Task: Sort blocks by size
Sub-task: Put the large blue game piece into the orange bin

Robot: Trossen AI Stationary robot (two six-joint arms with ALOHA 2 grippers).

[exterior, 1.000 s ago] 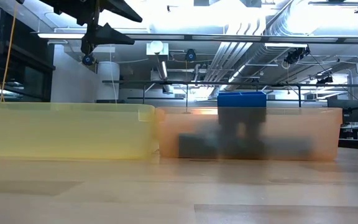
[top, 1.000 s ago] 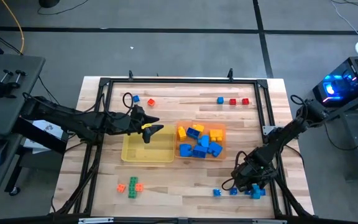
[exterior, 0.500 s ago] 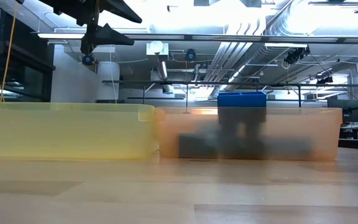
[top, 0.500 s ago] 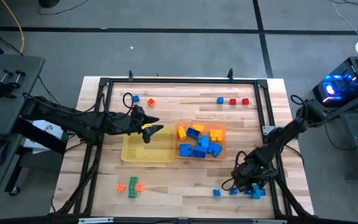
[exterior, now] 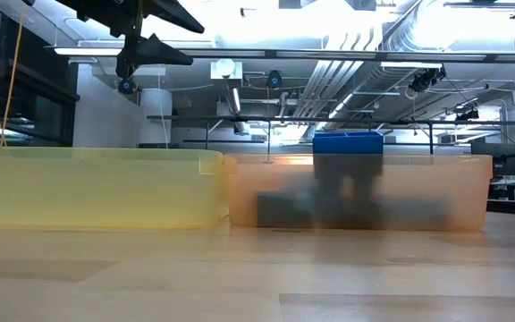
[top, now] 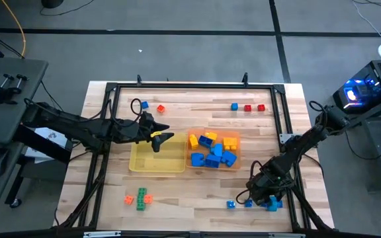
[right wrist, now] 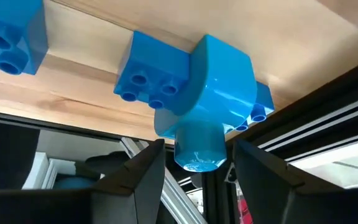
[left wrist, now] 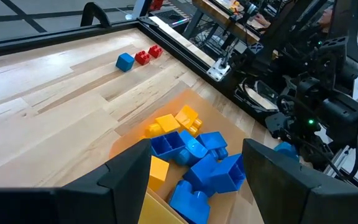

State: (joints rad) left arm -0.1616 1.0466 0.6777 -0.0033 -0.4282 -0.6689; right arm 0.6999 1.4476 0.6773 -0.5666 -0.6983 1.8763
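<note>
1. Blocks lie in several groups on my bench [top: 197, 188]: larger blue and yellow ones [top: 212, 151] fill the orange tray [top: 238, 153] near the middle, tiny blue ones [top: 231, 205] sit at the near right corner, tiny orange and green ones [top: 138, 197] at the near left, and at the far edge lie a blue-and-orange pair [top: 152, 106] and a blue one with two red ones [top: 247, 107].
2. The yellow tray [top: 141, 162] stands just beside the orange tray, touching it; I see no block inside it.
3. My left claw [top: 165, 139] hovers over the far right corner of the yellow tray, its fingers spread and nothing between them.
4. My right claw [top: 270, 198] is down at the near right corner among the tiny blue blocks; in the right wrist view a rounded blue block [right wrist: 213, 102] sits between my fingers [right wrist: 143, 180], but whether they already press it I cannot tell.
5. The bench is pale wood with a black frame [top: 192, 86] around it; the floor around it is grey.
6. In the low view both trays hide the bench behind them, the contents of the orange tray show as dark blurred shapes with one blue top above the rim, and ceiling pipes [exterior: 365, 54] and lamps of the room are seen above.
</note>
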